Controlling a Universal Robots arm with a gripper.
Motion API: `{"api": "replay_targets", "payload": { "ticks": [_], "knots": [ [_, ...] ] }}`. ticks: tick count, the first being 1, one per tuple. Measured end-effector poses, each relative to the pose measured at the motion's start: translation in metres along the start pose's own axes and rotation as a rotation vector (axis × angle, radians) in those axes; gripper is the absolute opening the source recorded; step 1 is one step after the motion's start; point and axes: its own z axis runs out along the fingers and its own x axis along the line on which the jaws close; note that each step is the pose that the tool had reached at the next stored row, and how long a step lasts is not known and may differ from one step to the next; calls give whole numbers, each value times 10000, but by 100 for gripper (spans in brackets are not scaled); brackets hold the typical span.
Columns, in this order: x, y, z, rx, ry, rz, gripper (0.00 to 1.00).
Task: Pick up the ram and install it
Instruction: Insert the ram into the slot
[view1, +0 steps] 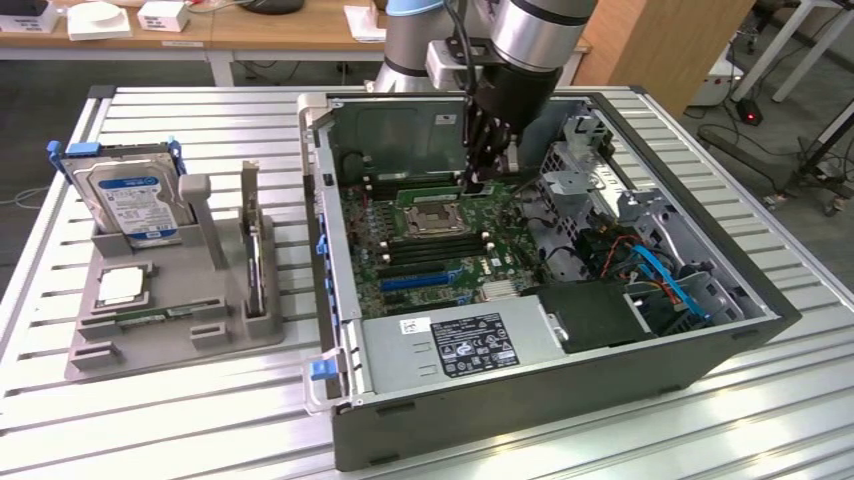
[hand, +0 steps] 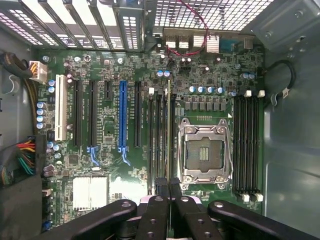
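Observation:
My gripper (view1: 475, 182) reaches down into the open computer case (view1: 350, 395), low over the motherboard (hand: 107, 145). In the wrist view its two black fingers (hand: 161, 192) meet around the ram (hand: 168, 125). The ram shows edge-on as a thin pale line. It runs along the bank of black memory slots (hand: 156, 140) just beside the processor socket (hand: 205, 150). I cannot tell whether the ram touches a slot or hangs just above it. A second bank of slots (hand: 247, 145) lies on the socket's other side.
On the exterior view's left a grey holder (view1: 174, 335) carries the silver hard drive (view1: 134, 205) and a small square processor chip (view1: 119, 286). Inside the case are the power supply (view1: 461, 345), drive cages with blue and orange cables (view1: 654, 265), and the case walls close around the arm.

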Motion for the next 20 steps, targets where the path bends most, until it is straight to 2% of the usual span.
{"api": "replay_targets", "payload": {
  "ticks": [6, 20],
  "knots": [
    [59, 1, -4, 0, -1, 1, 11],
    [62, -1, 17, 0, 2, 1, 11]
  ]
}}
